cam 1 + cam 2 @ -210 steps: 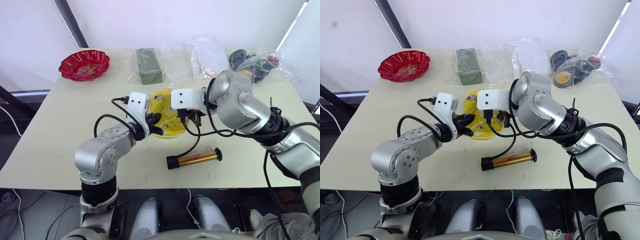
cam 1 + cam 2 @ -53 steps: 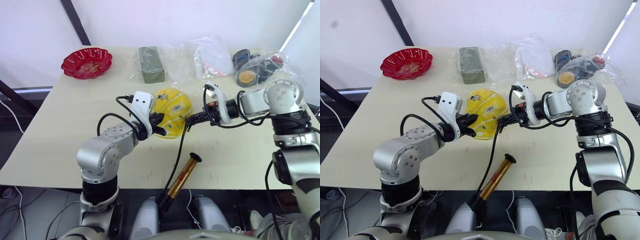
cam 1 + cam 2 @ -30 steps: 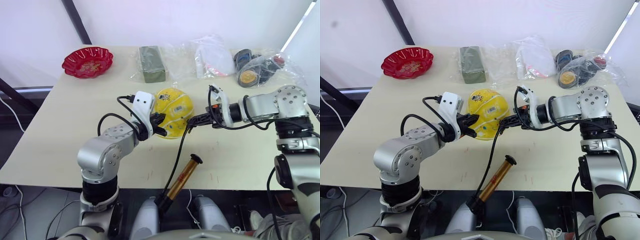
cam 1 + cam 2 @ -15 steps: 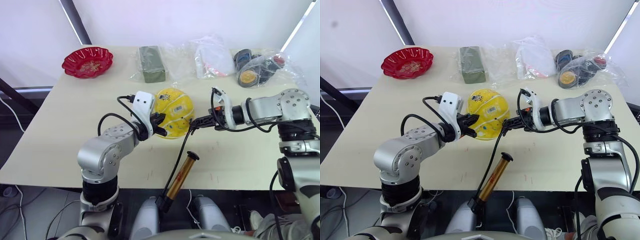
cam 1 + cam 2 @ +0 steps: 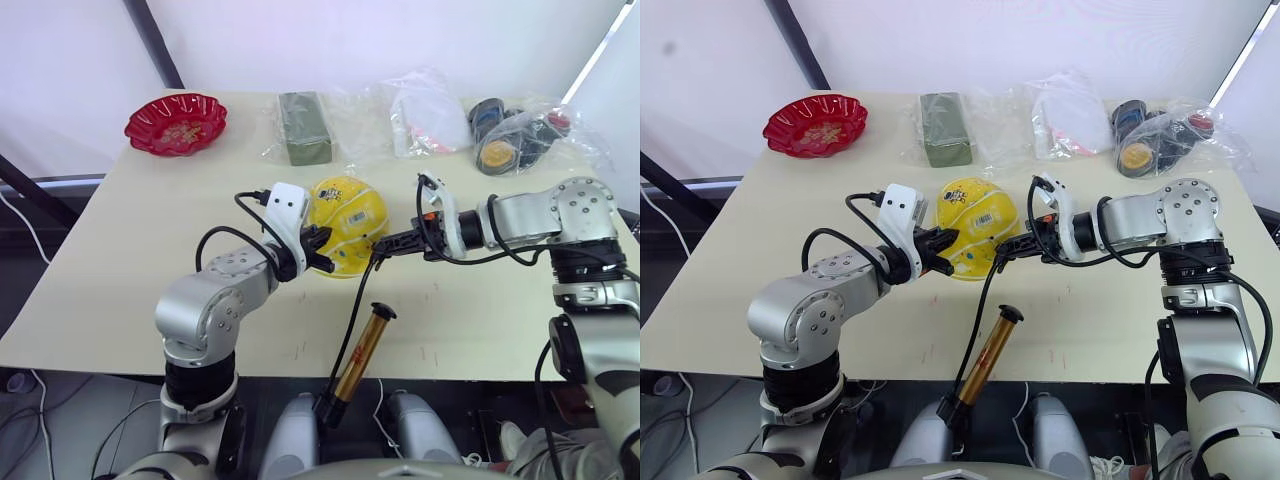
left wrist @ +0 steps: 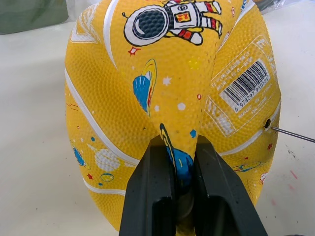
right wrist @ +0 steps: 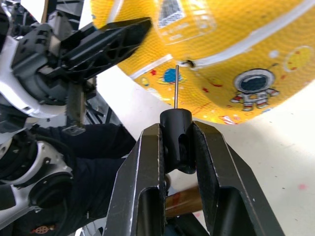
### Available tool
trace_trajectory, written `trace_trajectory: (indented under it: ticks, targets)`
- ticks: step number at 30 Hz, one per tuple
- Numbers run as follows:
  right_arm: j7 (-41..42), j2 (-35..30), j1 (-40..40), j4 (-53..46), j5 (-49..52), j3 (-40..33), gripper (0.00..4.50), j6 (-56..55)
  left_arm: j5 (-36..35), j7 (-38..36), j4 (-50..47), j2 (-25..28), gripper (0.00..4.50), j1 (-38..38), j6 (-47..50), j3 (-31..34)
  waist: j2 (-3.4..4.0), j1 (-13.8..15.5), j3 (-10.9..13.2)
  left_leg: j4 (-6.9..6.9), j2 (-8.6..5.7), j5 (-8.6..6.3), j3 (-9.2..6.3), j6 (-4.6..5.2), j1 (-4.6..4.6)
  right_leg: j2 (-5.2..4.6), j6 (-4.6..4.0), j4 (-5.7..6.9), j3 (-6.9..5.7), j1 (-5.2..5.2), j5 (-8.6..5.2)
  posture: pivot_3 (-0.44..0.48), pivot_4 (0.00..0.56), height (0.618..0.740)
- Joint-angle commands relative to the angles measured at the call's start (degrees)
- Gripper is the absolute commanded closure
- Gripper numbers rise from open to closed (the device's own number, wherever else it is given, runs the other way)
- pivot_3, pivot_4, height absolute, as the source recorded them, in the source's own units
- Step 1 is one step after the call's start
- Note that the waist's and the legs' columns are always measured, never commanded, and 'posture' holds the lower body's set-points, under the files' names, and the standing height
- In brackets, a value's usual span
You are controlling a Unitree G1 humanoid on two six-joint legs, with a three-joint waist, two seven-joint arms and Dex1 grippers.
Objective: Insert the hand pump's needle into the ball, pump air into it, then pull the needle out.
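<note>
The right pincer [image 7: 177, 147] clamps the needle [image 7: 176, 86] by its black fitting, tip just outside the ball's [image 6: 172, 98] valve hole. The left pincer [image 6: 179, 191] pinches the ball's skin on the table [image 5: 130, 260]. The hand pump [image 5: 358, 350] overhangs the table's near edge.

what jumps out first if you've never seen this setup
The yellow ball at the table's middle, pinched at a fold of its skin by the left gripper. The right gripper holds the needle right at the ball's valve hole, while the hand pump overhangs the near table edge.
</note>
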Motion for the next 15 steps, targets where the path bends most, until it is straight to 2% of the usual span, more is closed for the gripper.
trace_trajectory:
  ticks: [1, 15]
  targets:
    - [-0.20, -0.74, -0.67, -1.59, 1.25, -0.70, 4.20, 0.34, -0.06, -0.06, -1.54, 0.13, 4.50, 0.00, -0.03, -0.40, 0.00, 0.00, 0.00, 0.00, 0.00, 0.00, 0.00, 0.00, 0.00, 0.00, 0.00, 0.00, 0.00, 0.00, 0.00, 0.000, 0.150, 0.740]
    - [-1.53, 0.04, 0.00, -1.07, 0.17, -1.25, 4.20, 0.27, -0.22, -0.19, -1.92, 0.22, 4.50, 0.13, 0.20, -0.30, 0.00, 0.01, 0.00, 0.00, 0.00, 0.00, -0.01, 0.00, 0.00, 0.00, 0.00, 0.01, 0.00, 0.00, 0.00, 0.000, 0.150, 0.740]
